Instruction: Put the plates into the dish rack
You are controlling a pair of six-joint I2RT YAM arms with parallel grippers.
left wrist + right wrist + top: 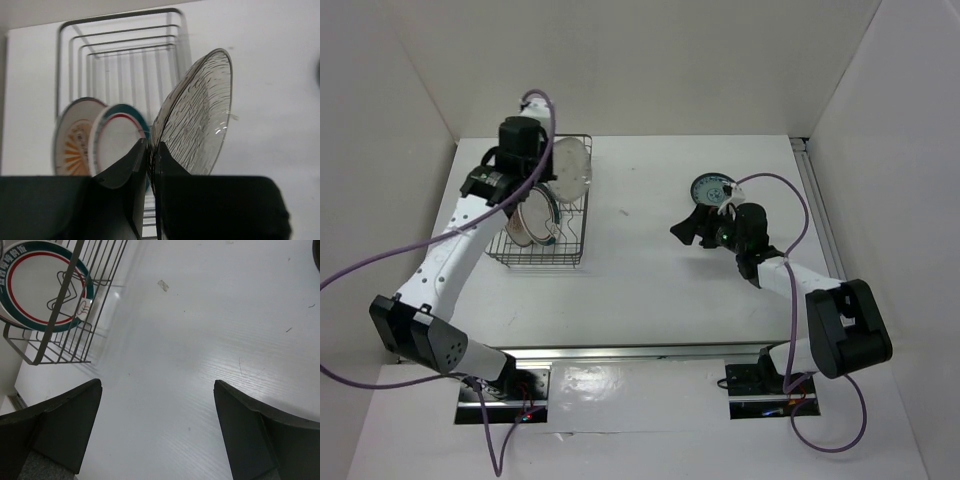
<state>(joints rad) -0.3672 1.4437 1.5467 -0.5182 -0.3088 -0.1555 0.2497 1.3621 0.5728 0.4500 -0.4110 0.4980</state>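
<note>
Left hand (150, 150) pinches the rim of the ribbed translucent grey plate (197, 117), holding it on edge over the far end of the dark wire dish rack (120, 17); right hand (157, 385) splayed, empty.

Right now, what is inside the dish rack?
Two plates stand on edge in the dish rack: the orange sunburst plate and the green-and-red rimmed plate. The left gripper holds the translucent grey plate over it. The gripper hides their lower edges.
</note>
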